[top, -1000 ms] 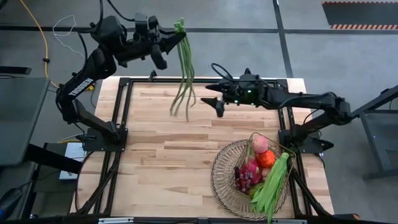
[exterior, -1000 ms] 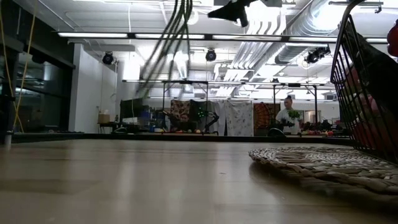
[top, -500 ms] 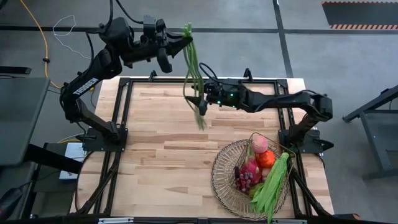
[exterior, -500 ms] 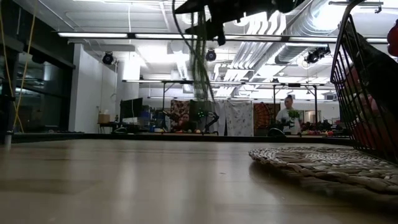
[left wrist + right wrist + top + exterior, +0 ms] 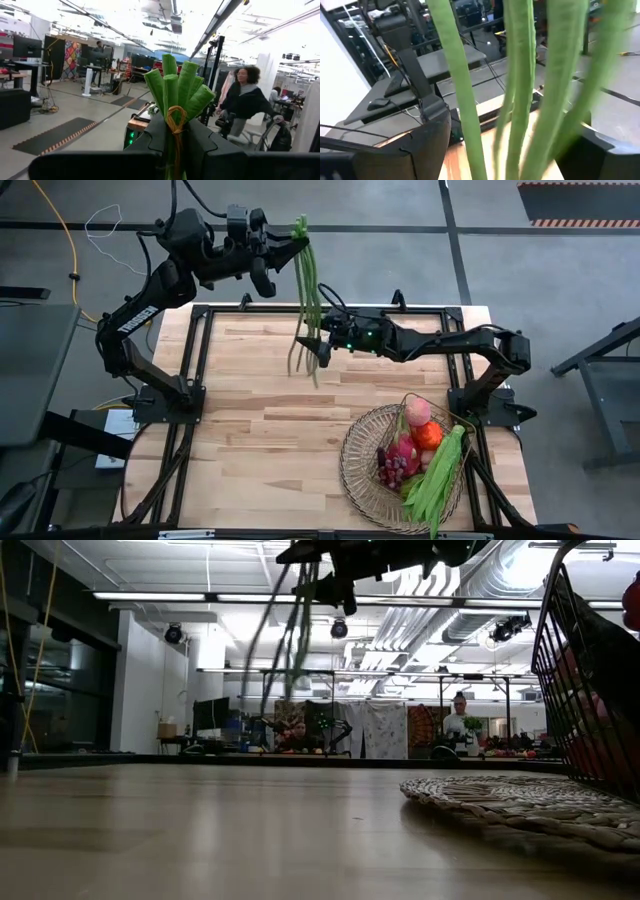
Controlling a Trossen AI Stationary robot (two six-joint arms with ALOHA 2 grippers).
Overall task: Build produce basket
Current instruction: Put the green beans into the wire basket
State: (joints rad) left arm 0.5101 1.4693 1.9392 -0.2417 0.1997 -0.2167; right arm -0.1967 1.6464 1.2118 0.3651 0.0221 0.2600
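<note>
Beans first: the left gripper [image 5: 290, 242], high over the table's far edge, is pinched tight on the tied top of a green bean bunch [image 5: 306, 300], whose long pods dangle below it toward the wooden table [image 5: 260, 430]. In the left wrist view the cut stem ends [image 5: 177, 85] stand up between the dark fingers [image 5: 200, 145], bound by a tan tie [image 5: 175, 117], and a person [image 5: 247, 102] stands in the room beyond.

Just right of those hanging pods, the right gripper [image 5: 318, 350] reaches in from its side with its jaws spread wide; in its own wrist view the pods [image 5: 520, 85] fill the gap between the two dark fingers [image 5: 427, 145], and it seems none is pressed by either finger, though the blur makes that uncertain.

Well off to the right of both grippers, at the table's near corner, sits the basket [image 5: 352, 470]. It holds a peach [image 5: 418, 412], an orange-red pumpkin [image 5: 427, 435], a pink dragon fruit [image 5: 403, 450], purple grapes [image 5: 390, 470] and a second bean bunch [image 5: 438, 475] that overhangs the rim. In the low view its dark lattice wall [image 5: 575, 670] shows, with the woven base and some red produce.
</note>
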